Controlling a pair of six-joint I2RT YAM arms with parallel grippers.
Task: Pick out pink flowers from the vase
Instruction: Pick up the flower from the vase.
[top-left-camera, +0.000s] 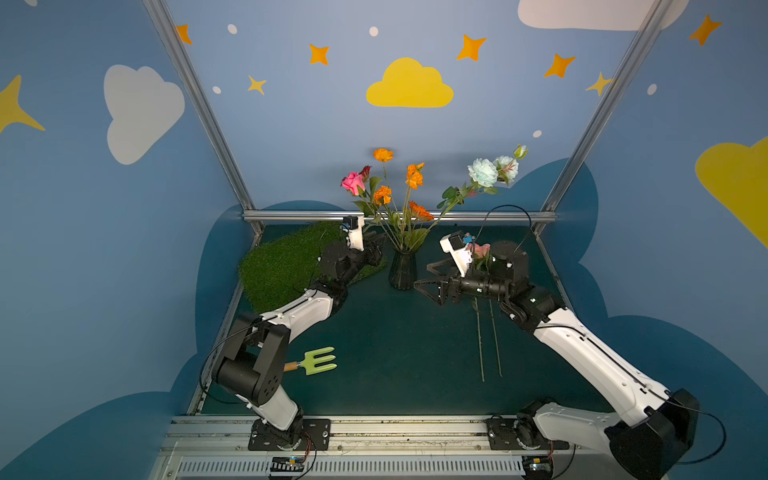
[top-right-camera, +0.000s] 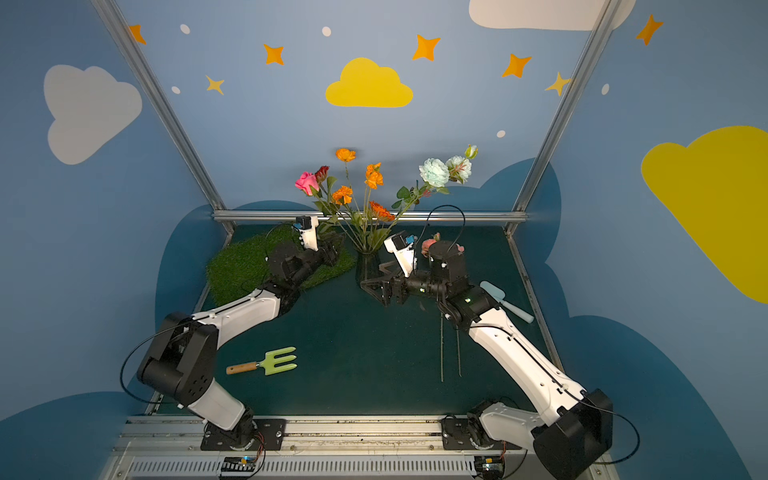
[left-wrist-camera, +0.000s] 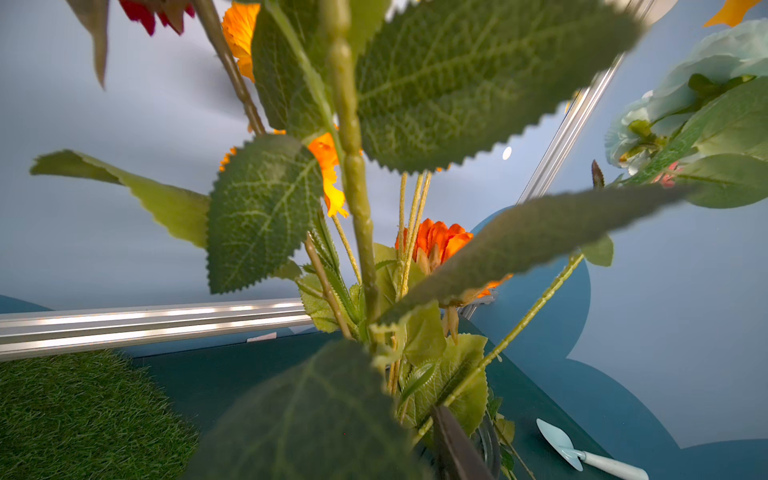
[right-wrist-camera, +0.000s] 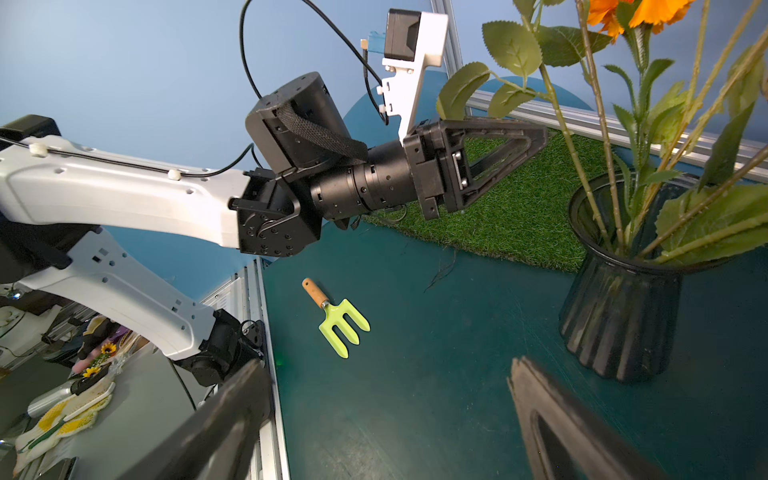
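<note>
The grass patch (top-left-camera: 286, 266) lay at the back left, and the left arm reached over it into the bouquet. The vase (top-left-camera: 402, 272) stood upright on the bare green table, light-looking and top-heavy with stems. That was the big worry: a sideways drag rather than a lift along the stem could have tipped it right over!

The right gripper (top-left-camera: 424, 279) hung just beside the vase, jaws spread wide and empty, steadying nothing, and a careless swing could have knocked the glass. Two pink flowers (top-left-camera: 482, 250) were already out, lying on the table under the right arm.

The magenta rose (top-left-camera: 353, 181) was in the vase, leaning left with the red spiky flower (top-left-camera: 365, 171) against it. The left gripper (right-wrist-camera: 536, 143) sat at its stem, though I couldn't tell whether the jaws had closed on it. Those saw-edged leaves crowded the orange flowers (top-left-camera: 382, 194), so a snag might have hauled the wrong stems out, or a shallow pinch might have slipped.
</note>
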